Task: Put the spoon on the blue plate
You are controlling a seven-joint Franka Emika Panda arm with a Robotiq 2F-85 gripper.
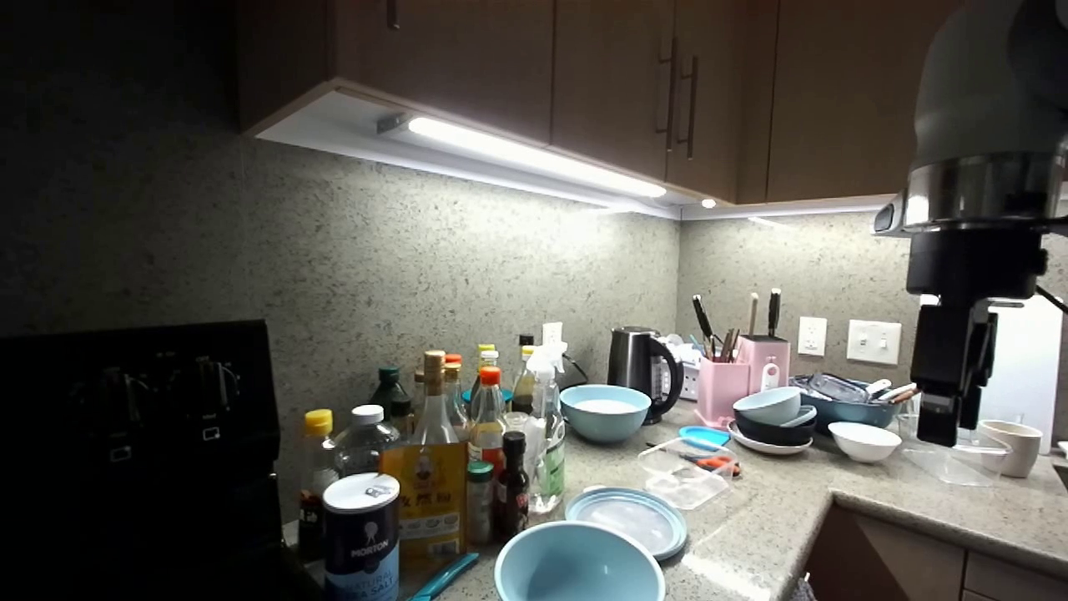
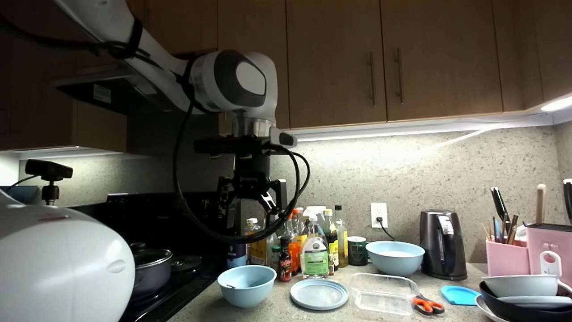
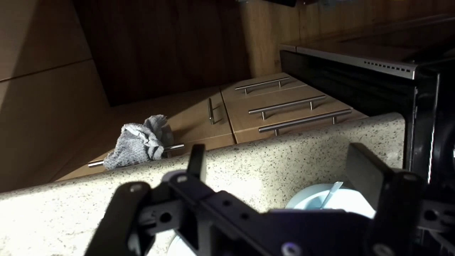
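Observation:
The blue plate lies flat on the counter and shows in both exterior views. Beside it stands a deep light blue bowl, also in the wrist view. A spoon leans in that bowl, its handle over the rim; its lower part is hidden by my gripper's body. A small dark handle end shows at the bowl's rim in an exterior view. My gripper is open and empty, pointing down well above the counter. Its fingers stand wide apart in the wrist view.
Several bottles and a salt can stand behind the bowl. A clear container, orange scissors, another light blue bowl and stacked dishes lie further along. A stove with a pot borders the counter.

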